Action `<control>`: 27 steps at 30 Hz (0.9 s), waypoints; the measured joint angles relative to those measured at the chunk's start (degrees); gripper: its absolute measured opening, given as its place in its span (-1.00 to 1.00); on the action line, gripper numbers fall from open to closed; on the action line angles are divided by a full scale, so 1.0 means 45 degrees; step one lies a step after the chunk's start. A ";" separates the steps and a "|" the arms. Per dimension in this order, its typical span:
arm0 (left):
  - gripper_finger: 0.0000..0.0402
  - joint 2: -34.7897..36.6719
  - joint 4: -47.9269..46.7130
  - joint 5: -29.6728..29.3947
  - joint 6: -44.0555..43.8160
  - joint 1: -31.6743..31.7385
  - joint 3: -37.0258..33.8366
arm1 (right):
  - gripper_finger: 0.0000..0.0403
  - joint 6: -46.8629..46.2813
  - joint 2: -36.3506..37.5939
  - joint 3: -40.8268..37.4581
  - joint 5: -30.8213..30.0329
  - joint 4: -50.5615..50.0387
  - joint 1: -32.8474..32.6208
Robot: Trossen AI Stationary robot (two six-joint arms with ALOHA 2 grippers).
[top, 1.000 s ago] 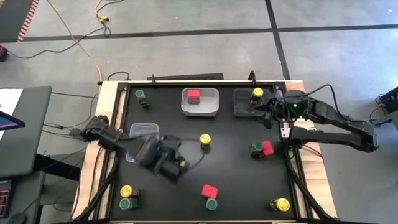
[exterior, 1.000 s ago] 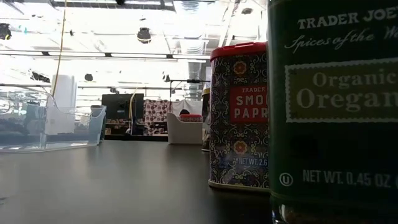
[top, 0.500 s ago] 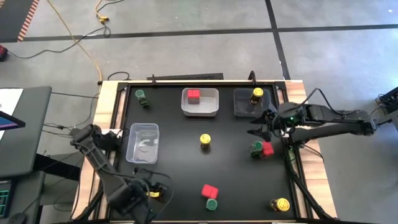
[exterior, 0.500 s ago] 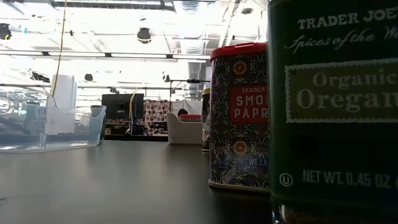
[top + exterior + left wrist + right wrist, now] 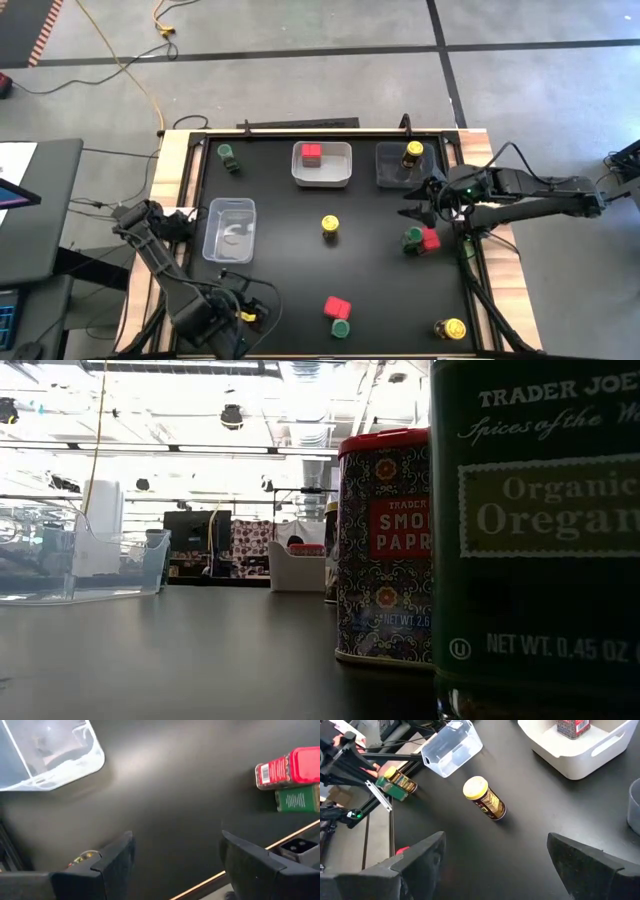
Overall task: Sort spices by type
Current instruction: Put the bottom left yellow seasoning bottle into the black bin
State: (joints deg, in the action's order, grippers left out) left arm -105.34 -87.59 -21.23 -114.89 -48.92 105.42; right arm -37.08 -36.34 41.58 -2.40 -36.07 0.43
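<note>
Spices sit scattered over my black table (image 5: 280, 270) in the high view. A green-lidded jar (image 5: 227, 155) stands alone at the far left corner. A red box (image 5: 312, 154) rests inside the white tray (image 5: 322, 176), and a yellow-lidded jar (image 5: 413, 153) stands in the clear tray (image 5: 390, 172) beside it. Another yellow-lidded jar (image 5: 330, 228) stands alone mid-table. Near the right edge a green jar (image 5: 412, 239) and a red box (image 5: 430, 239) touch each other. At the near edge a red box (image 5: 337, 308) sits just beside a green jar (image 5: 340, 327), and one more yellow jar (image 5: 450, 328) stands at the near right corner. An empty-looking clear tray (image 5: 229, 229) lies on the left side. My left gripper (image 5: 232, 318) hangs well above the near left corner. My right gripper (image 5: 425, 198) hovers just beside the clear tray holding the yellow jar, fingers spread.

In the low view I see a paprika tin (image 5: 385, 550) and a dark oregano jar (image 5: 535, 540) close up, with the clear tray (image 5: 80, 565) and white tray (image 5: 297, 570) farther back. Neither gripper shows here.

In the left wrist view my fingers (image 5: 112, 857) stand apart with nothing between them, over bare table; a yellow lid (image 5: 84, 856) peeks out by one finger. The red box (image 5: 290, 767) and green jar (image 5: 297, 800) lie well off.

In the right wrist view my fingers (image 5: 420, 855) are wide apart and empty, the mid-table yellow jar (image 5: 484, 799) ahead of them, and a yellow and green pair (image 5: 396, 783) stands at the table's near left corner.
</note>
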 joint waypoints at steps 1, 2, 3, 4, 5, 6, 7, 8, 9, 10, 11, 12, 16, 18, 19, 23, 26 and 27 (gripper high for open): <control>0.34 0.0000 -0.0010 0.0004 0.0032 0.0106 -0.0004 | 0.86 0.0000 0.0000 0.0000 -0.0003 -0.0066 0.0000; 0.34 0.0000 -0.0010 0.0016 0.0035 0.0230 -0.0004 | 0.86 0.0000 0.0000 0.0000 -0.0003 -0.0119 0.0000; 0.34 0.0000 -0.0025 0.0081 0.0017 0.0348 -0.0004 | 0.86 0.0000 0.0000 0.0000 -0.0003 -0.0150 0.0000; 0.34 0.0000 -0.0088 0.0275 -0.0042 0.0470 -0.0004 | 0.86 0.0004 0.0000 0.0000 0.0000 -0.0212 0.0000; 0.35 0.0000 -0.0169 0.0553 -0.0127 0.0596 -0.0002 | 0.86 0.0009 0.0000 0.0000 -0.0002 -0.0301 0.0000; 0.36 0.0000 -0.0310 0.0833 -0.0204 0.0702 -0.0003 | 0.86 0.0033 0.0000 0.0000 -0.0003 -0.0335 0.0000; 0.37 0.0000 -0.0441 0.1076 -0.0253 0.0796 -0.0004 | 0.86 0.0101 0.0000 0.0000 -0.0003 -0.0319 0.0000; 0.40 -0.0007 -0.0554 0.1167 -0.0272 0.0882 0.0000 | 0.86 0.0230 0.0000 0.0000 -0.0003 -0.0321 0.0000; 0.44 -0.0033 -0.0581 0.1212 -0.0276 0.0966 -0.0004 | 0.86 0.0305 0.0000 0.0000 -0.0003 -0.0320 0.0000; 0.48 -0.0061 -0.0574 0.1259 -0.0220 0.1020 -0.0004 | 0.86 0.0335 0.0000 0.0000 -0.0003 -0.0316 0.0000; 0.52 -0.0079 -0.0562 0.1280 -0.0145 0.1049 -0.0003 | 0.86 0.0340 0.0000 0.0000 0.0000 -0.0319 0.0000; 0.57 -0.0090 -0.0524 0.1280 -0.0108 0.1084 -0.0004 | 0.86 0.0348 0.0000 0.0000 -0.0003 -0.0316 0.0000; 0.71 -0.0131 -0.0520 0.1258 0.0141 0.1265 0.0001 | 0.86 0.0350 0.0000 0.0000 -0.0003 -0.0320 0.0000; 0.73 -0.0131 -0.0185 0.1237 0.0066 0.1358 0.0001 | 0.86 0.0350 0.0000 0.0000 -0.0003 -0.0320 0.0000; 0.73 -0.0131 0.0048 0.1224 0.0005 0.1388 0.0001 | 0.86 0.0353 0.0000 0.0000 0.0001 -0.0320 0.0000; 0.73 -0.0141 0.0783 0.1154 0.0361 0.1397 0.0001 | 0.86 0.0385 0.0000 0.0000 -0.0002 -0.0317 0.0000; 0.73 -0.0141 0.0673 0.1259 -0.0017 0.1397 0.0001 | 0.86 0.0388 0.0000 0.0000 0.0001 -0.0316 0.0000; 0.73 -0.0141 0.0578 0.1324 -0.0299 0.1397 0.0001 | 0.86 0.0384 0.0000 0.0000 -0.0003 -0.0320 0.0000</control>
State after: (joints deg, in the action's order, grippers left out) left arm -105.97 -84.99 -15.28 -116.24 -42.63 105.43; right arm -35.35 -36.34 41.58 -2.41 -37.52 0.43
